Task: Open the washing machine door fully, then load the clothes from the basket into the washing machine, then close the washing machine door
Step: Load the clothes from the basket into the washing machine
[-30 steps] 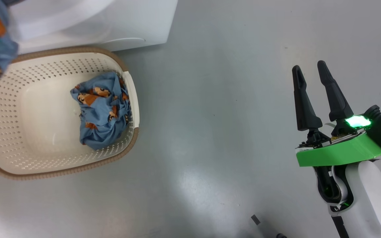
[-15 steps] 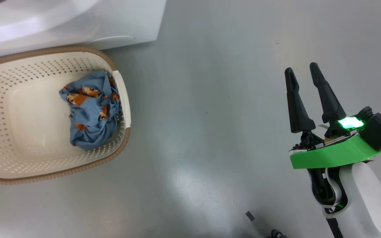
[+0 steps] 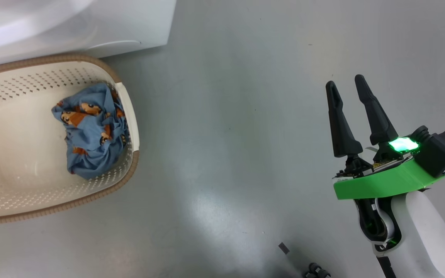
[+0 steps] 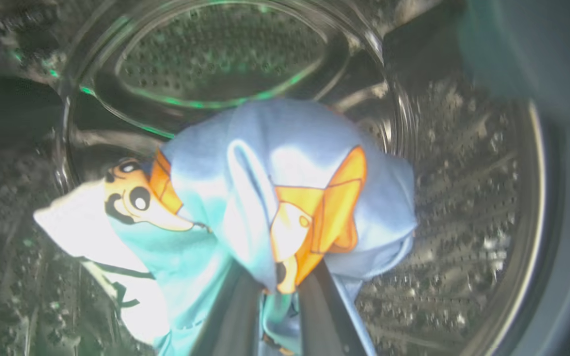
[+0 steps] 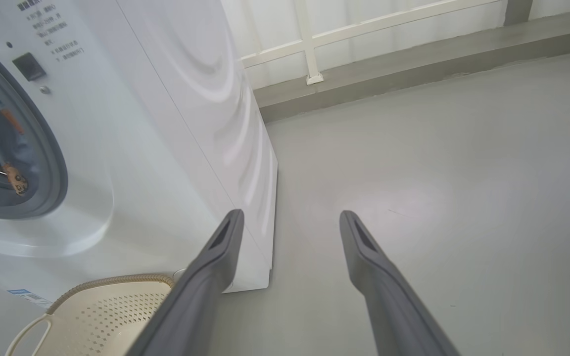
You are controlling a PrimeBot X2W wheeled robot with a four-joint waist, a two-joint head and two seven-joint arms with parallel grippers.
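A second ago a light blue printed cloth hung at the upper left corner of the head view, above the basket rim. That corner now shows only the white boxy washing machine (image 3: 129, 23). The whole head view has slid too, basket and washer alike sitting further left in it, so the camera has turned rather than the things. The crumpled blue bundle (image 3: 87, 135), fabric with orange-brown figures, lies as before against the right wall of the cream perforated plastic basket (image 3: 129, 116) with its brown woven-look rim. The basket stands on the grey floor (image 3: 226, 135) just in front of the washer.

In the left wrist view the printed cloth (image 4: 265, 198), light blue with orange cartoon figures and a white patch, is bunched over the tips of the left hand (image 4: 280, 291). The two dark fingers are drawn nearly together and pinch it. Hand and cloth are inside the perforated steel drum (image 4: 463, 222), its walls curving all around them. In the right wrist view, blue fabric shows inside the grey rubber gasket (image 5: 52, 163).

The right hand (image 3: 345, 82) hovers over bare floor, well apart from the basket, its fingers spread wide and holding nothing.
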